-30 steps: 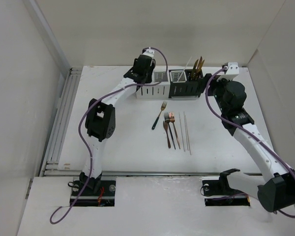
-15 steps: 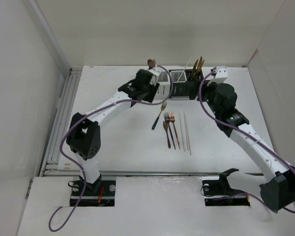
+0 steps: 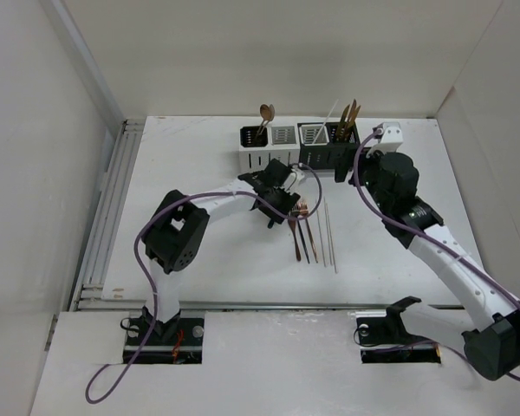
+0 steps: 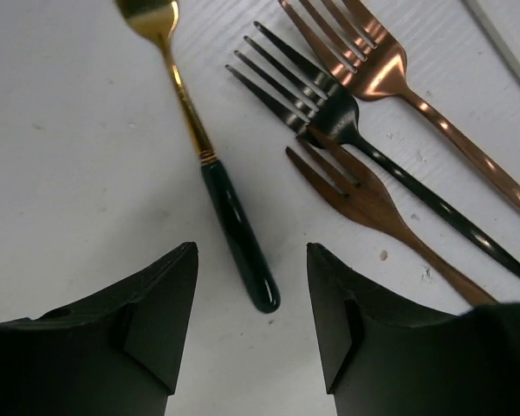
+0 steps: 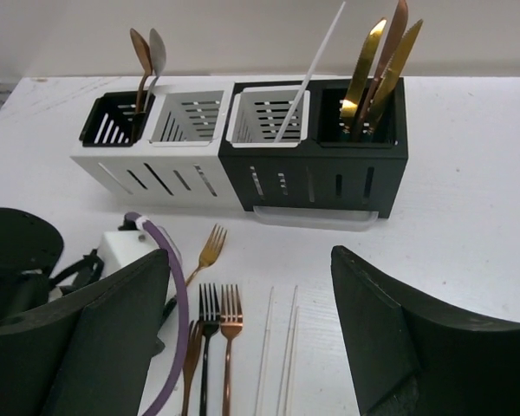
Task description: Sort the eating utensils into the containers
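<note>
Forks [image 4: 334, 108] on white table [image 3: 199, 173]; walls [image 3: 243, 52] seemingly white.

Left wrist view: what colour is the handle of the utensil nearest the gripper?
The handle is glossy dark green, gold above it; clearest in the left wrist view.

You have four containers [image 5: 182, 173], four forks [image 5: 230, 325] on the surface [image 5: 468, 225], two standing spoons [image 5: 141, 52], three standing gold utensils [image 5: 364, 61], one upright white stick [image 5: 316, 61], and at least two loose sticks [image 5: 264, 347].
</note>
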`<move>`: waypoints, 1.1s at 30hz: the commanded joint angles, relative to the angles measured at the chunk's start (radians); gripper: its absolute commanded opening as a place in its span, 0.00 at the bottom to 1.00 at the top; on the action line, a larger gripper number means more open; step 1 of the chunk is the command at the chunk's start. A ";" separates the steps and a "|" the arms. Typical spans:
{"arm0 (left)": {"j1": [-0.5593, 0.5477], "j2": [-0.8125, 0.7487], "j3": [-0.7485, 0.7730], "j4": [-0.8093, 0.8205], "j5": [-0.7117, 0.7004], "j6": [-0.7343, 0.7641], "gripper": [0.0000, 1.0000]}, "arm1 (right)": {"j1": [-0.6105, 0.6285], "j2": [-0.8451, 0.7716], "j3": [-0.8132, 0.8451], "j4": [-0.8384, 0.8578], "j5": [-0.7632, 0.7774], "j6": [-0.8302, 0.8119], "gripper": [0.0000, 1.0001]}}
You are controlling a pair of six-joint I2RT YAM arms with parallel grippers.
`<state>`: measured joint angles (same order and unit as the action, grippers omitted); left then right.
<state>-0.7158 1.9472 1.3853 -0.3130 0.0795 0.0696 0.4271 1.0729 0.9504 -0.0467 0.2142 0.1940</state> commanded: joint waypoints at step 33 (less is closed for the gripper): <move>0.068 -0.252 0.330 0.110 -0.082 0.079 0.00 | -0.010 0.021 0.050 -0.013 -0.039 -0.005 0.86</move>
<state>-0.6476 1.7416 1.6596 -0.3534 0.0708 0.1265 0.4248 1.0962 0.9512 -0.0990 0.2005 0.1726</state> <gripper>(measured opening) 0.121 0.863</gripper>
